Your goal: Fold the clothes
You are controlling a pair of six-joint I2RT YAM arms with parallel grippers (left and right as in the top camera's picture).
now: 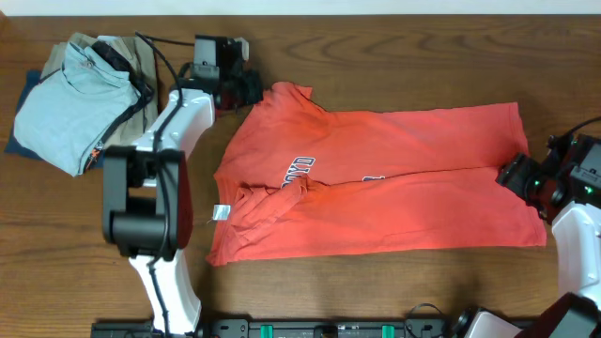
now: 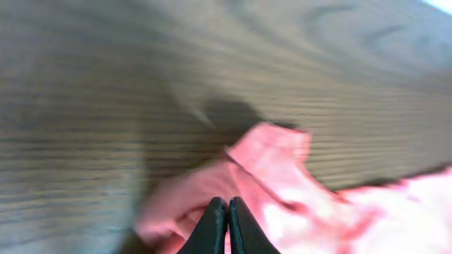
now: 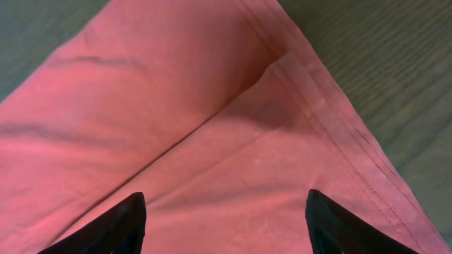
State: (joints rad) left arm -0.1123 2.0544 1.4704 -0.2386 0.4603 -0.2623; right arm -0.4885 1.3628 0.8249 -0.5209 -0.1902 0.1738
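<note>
The coral-red T-shirt (image 1: pixel 404 178) lies spread across the middle of the table. It is partly folded lengthwise, with navy lettering (image 1: pixel 300 171) showing at the fold. My left gripper (image 1: pixel 255 91) is at the shirt's far left corner. In the blurred left wrist view its fingers (image 2: pixel 227 204) are closed together on the sleeve fabric (image 2: pixel 275 169). My right gripper (image 1: pixel 515 174) is at the shirt's right edge. In the right wrist view its fingers (image 3: pixel 224 196) are wide open just above the fabric (image 3: pixel 176 106), near the hem and a fold line.
A light blue shirt (image 1: pixel 70 103) lies on a tan garment (image 1: pixel 127 56) at the back left corner of the wooden table (image 1: pixel 394 282). A white tag (image 1: pixel 222 213) sticks out at the T-shirt's left edge. The left arm's body (image 1: pixel 146 197) stands left of the shirt.
</note>
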